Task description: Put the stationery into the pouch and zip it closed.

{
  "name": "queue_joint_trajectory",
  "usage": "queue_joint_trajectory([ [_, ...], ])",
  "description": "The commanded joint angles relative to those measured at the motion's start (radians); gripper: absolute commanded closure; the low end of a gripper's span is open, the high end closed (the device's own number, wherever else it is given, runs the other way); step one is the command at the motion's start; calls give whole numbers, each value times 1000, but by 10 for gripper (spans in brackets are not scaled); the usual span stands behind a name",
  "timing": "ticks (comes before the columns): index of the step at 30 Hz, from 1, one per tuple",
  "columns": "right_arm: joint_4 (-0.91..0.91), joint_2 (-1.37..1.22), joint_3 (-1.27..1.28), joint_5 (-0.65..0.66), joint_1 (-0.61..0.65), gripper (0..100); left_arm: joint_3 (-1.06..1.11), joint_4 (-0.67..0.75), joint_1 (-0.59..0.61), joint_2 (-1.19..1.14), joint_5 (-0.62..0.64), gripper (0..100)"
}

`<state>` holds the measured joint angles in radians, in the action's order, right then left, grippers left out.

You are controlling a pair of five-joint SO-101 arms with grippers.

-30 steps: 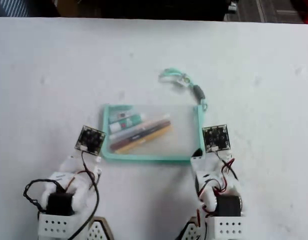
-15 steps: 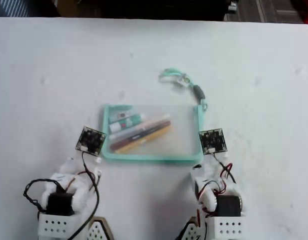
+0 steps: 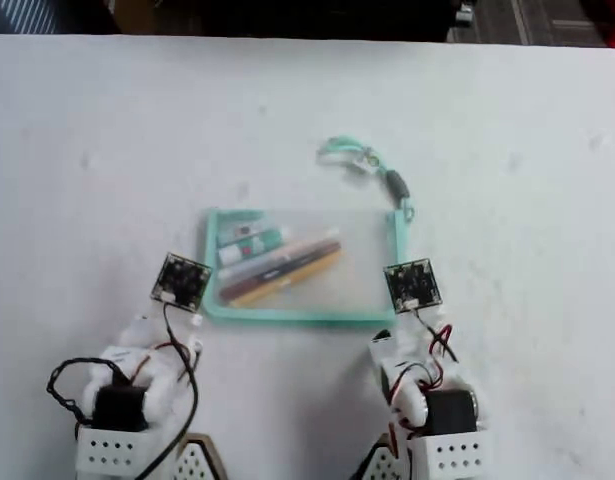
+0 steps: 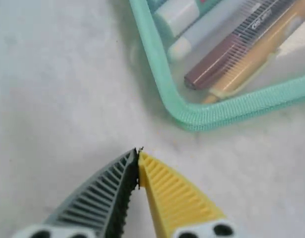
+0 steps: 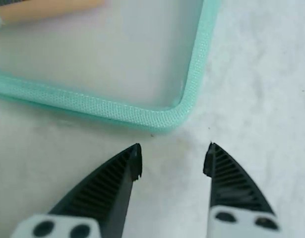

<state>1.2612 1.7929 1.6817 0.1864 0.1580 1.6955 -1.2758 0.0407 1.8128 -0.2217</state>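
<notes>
Seen from above, the pouch (image 3: pixel 357 275) lay flat on the middle of the white bench (image 3: pixel 107 130). The stationery (image 3: pixel 279 258) was bunched inside toward its left half, and a teal strap (image 3: pixel 359 160) curled away from its far right corner. The left arm (image 3: pixel 127 385) sat just off the pouch's near left corner and the right arm (image 3: pixel 427 395) off its near right corner. Against a second earlier, the right arm had drawn back toward the near edge and shifted left, so its wrist board now overlapped the pouch's right edge. The pouch and the left arm had not moved.

In the left wrist view, the left tool (image 4: pixel 138 157) was pressed together, one ribbed grey finger against one ribbed yellow finger, pinching nothing. The pouch's rounded corner lay near, beyond the tips and apart from them. It was a frosted translucent sheet bound in woven teal webbing, with a brown pen, a yellow-orange one and white-capped pieces showing through.

In the right wrist view, the right tool (image 5: pixel 173 157) stood spread, two black ribbed fingers holding nothing. The other near corner of the pouch lay just beyond the gap, not touching either tip.
</notes>
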Motion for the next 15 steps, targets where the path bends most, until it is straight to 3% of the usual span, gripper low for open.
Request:
queue_joint_trajectory([
  [1, 7, 2, 9, -11, 7, 800, -2, -6, -7, 7, 0, 976],
  [15, 7, 8, 9, -9, 4, 800, -2, -6, -5, 7, 0, 976],
])
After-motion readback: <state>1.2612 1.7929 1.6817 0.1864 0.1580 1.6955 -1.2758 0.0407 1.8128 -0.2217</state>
